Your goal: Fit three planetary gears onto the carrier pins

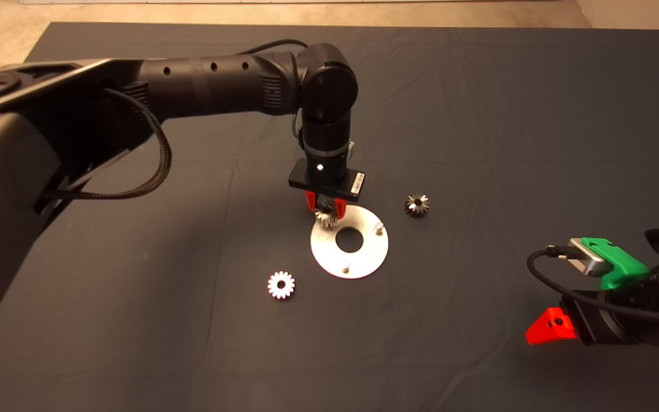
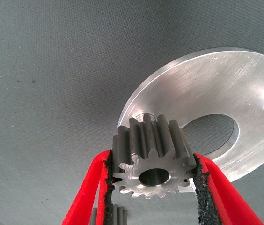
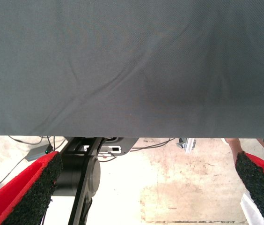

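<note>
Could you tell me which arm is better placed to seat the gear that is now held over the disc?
The left. Its gripper is shut on a planetary gear directly above the disc, at its far-left edge. The right gripper waits open at the mat's lower right, far from the disc.

The right gripper [image 3: 146,187] has its fingers [image 3: 29,192] wide apart, before the dark mat [image 3: 132,65] and the floor [image 3: 179,187].

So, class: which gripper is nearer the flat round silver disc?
Left. The left gripper holds a gear at the flat round silver disc's rim; the right gripper waits apart from it.
</note>
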